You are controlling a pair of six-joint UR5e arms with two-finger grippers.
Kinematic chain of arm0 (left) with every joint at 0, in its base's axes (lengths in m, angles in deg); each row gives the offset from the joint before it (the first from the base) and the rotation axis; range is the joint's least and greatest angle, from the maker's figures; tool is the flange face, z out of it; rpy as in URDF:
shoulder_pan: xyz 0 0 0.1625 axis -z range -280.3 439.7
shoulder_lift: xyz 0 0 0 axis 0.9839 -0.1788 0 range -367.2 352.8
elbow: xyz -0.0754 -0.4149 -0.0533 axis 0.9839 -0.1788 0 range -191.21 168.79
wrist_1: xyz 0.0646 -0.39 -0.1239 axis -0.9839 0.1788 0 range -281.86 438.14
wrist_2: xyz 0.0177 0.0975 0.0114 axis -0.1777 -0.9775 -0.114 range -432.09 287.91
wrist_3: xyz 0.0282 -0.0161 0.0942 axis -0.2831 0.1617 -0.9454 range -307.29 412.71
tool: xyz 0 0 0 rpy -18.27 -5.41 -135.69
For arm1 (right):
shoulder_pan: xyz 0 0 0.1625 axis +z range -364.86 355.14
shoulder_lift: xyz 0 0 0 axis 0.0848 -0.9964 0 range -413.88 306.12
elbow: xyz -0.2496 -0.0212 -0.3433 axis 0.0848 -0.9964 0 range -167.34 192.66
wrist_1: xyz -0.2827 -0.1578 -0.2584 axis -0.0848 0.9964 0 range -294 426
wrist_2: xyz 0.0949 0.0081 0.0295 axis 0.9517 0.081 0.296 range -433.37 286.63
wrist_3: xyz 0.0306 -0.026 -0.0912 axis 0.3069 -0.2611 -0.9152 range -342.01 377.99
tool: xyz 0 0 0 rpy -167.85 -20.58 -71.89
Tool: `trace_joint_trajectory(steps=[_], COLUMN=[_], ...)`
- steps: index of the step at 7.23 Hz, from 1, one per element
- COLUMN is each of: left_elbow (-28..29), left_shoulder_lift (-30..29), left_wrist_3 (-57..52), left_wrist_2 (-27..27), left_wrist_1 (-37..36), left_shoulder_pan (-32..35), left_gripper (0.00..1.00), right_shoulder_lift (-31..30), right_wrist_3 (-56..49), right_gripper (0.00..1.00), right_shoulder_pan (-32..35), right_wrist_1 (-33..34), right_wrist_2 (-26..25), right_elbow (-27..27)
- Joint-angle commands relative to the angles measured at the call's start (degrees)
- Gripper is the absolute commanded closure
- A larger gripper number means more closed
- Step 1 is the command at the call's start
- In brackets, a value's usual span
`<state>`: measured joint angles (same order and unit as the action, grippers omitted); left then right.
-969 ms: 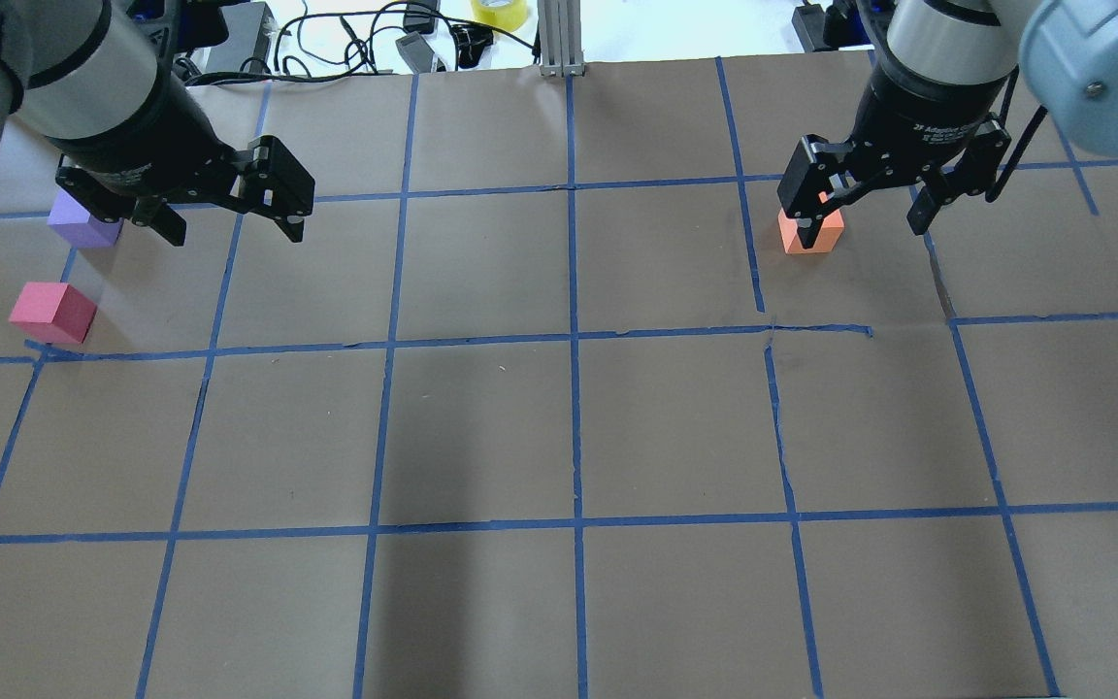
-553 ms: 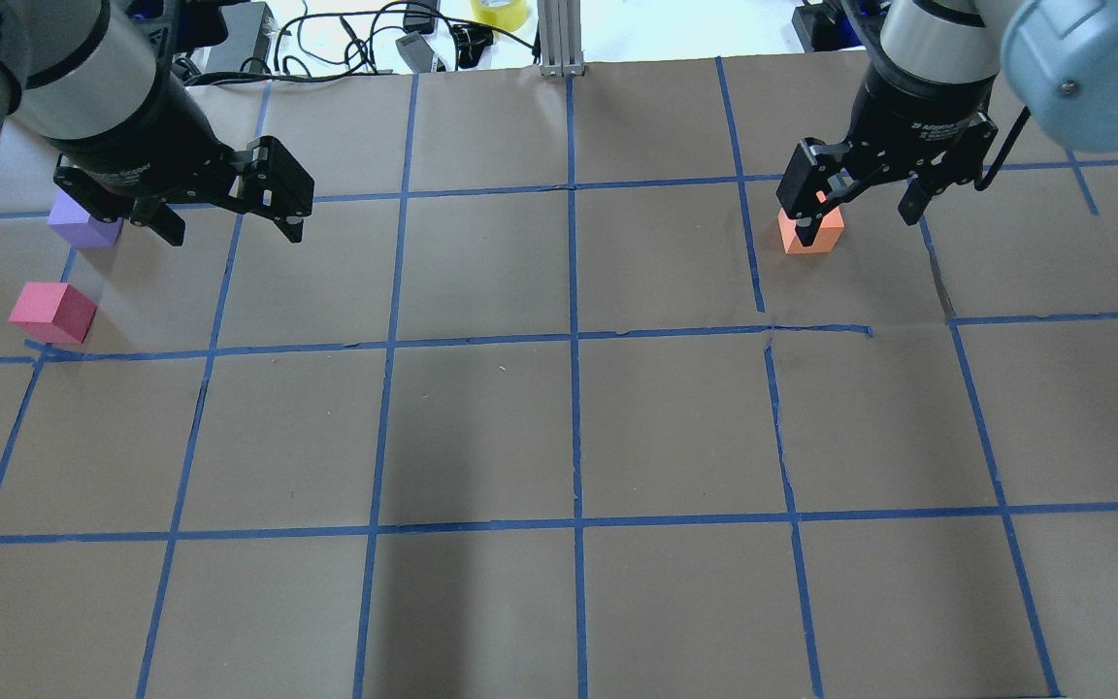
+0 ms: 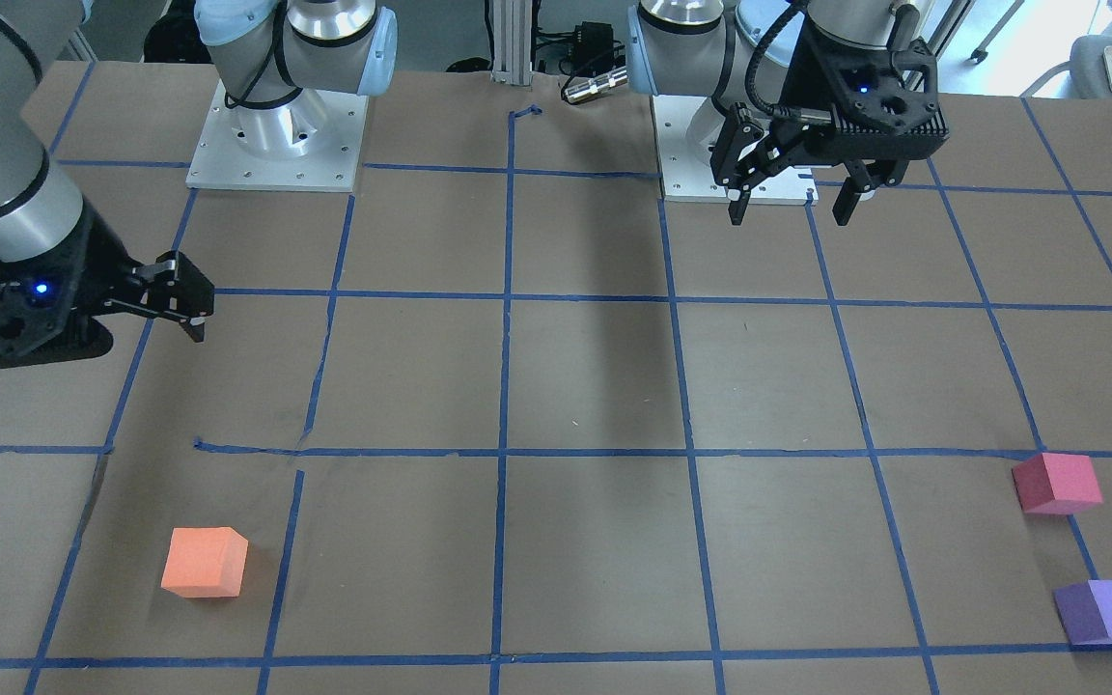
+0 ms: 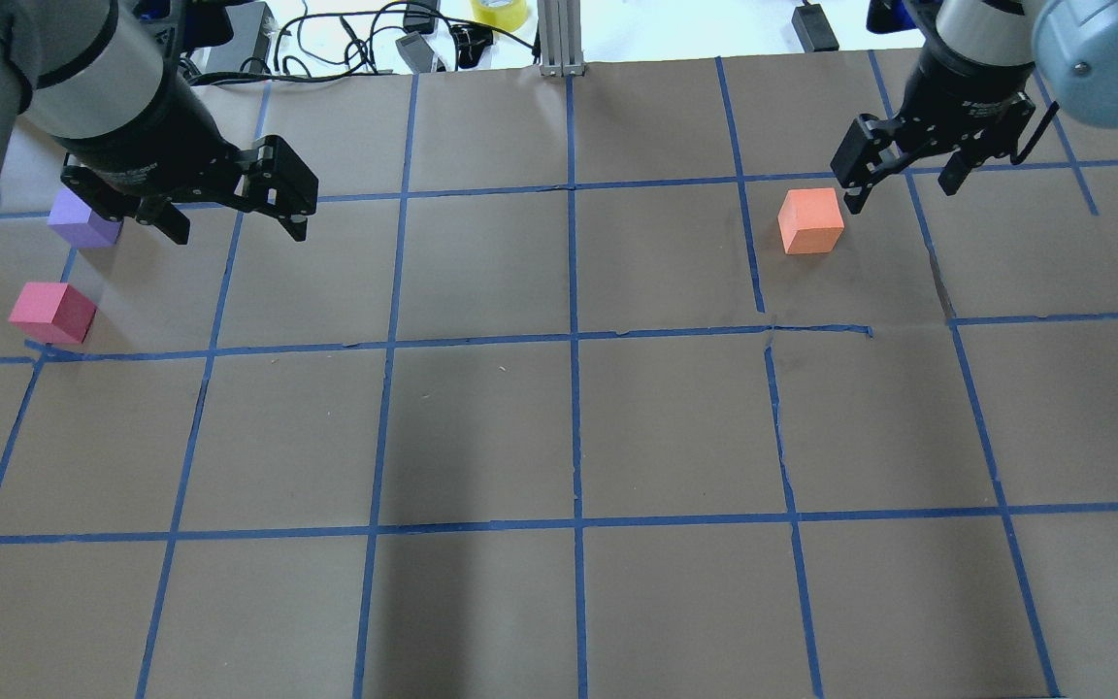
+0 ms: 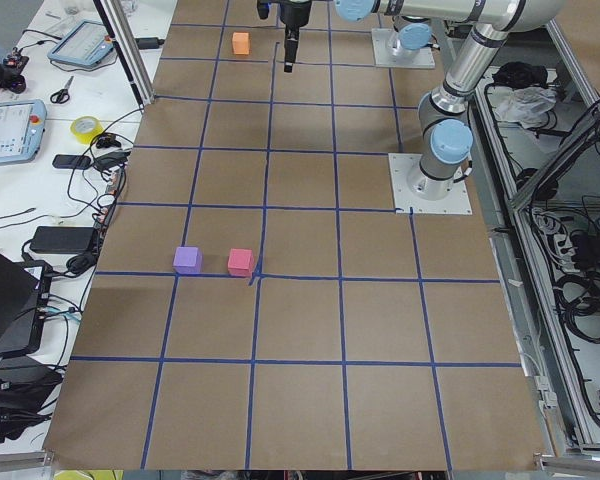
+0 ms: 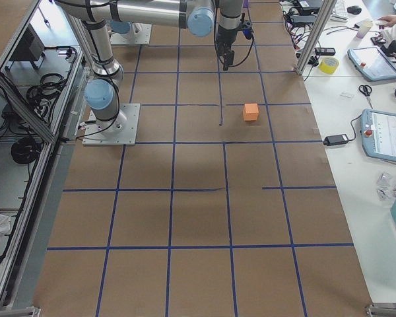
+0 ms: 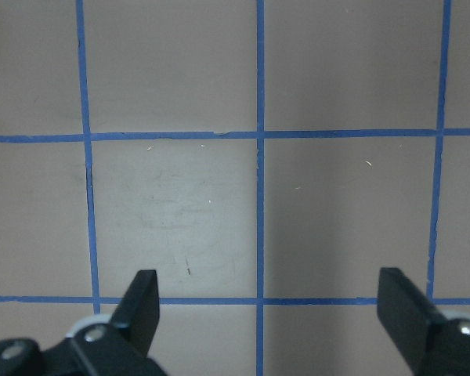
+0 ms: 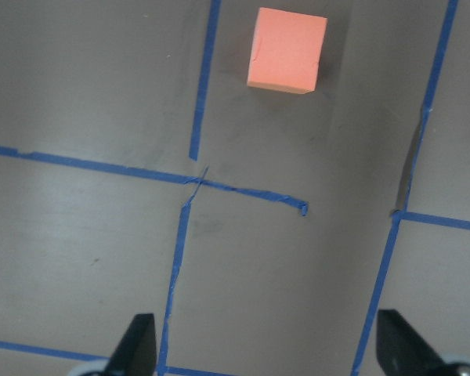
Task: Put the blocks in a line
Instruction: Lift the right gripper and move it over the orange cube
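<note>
My table wears dull brown paper, crossed by bright blue tape lines that form a grid of squares. The orange block is a flat, matte orange with no marking. The pinkish-red block is paler on top and deeper on its shaded side. The purple block is a soft lilac. My left gripper and right gripper are black all over. My left arm and right arm are silver-grey with pale blue caps. Beyond the paper lie a yellow roll of tape and black cables on white.
</note>
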<state>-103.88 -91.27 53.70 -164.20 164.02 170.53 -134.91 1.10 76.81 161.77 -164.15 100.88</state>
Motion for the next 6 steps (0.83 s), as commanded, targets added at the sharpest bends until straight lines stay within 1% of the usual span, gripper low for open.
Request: trace_joint_trajectory(steps=[1,2,3,4,5,6], left_elbow=[0.2,0.12,0.12,0.12,0.03,0.03], left_shoulder_lift=[-0.39,-0.22,-0.3,-0.3,-0.22,-0.3], left_wrist_3=[0.16,0.33,0.33,0.33,0.25,0.25], left_wrist_2=[0.17,0.09,0.09,0.09,0.09,0.09], left_wrist_1=[-0.1,-0.1,-0.1,-0.1,-0.1,-0.1], left_shoulder_pan=[0.13,0.13,0.13,0.13,0.13,0.05], left_gripper=[0.0,0.0,0.0,0.0,0.0,0.0], right_shoulder_lift=[3.83,7.25,10.85,14.37,16.76,19.22], right_wrist_3=[3.59,7.11,8.01,8.19,8.2,7.85], right_gripper=[0.0,0.0,0.0,0.0,0.0,0.0], right_shoulder_pan=[-2.14,-2.05,-1.87,-1.61,-1.35,0.05], right_wrist_1=[4.85,8.43,19.52,22.24,22.44,25.49], right_wrist_2=[0.85,1.04,0.17,0.34,0.69,0.86], right_elbow=[-0.06,-0.41,-0.24,-0.5,-1.03,-0.94])
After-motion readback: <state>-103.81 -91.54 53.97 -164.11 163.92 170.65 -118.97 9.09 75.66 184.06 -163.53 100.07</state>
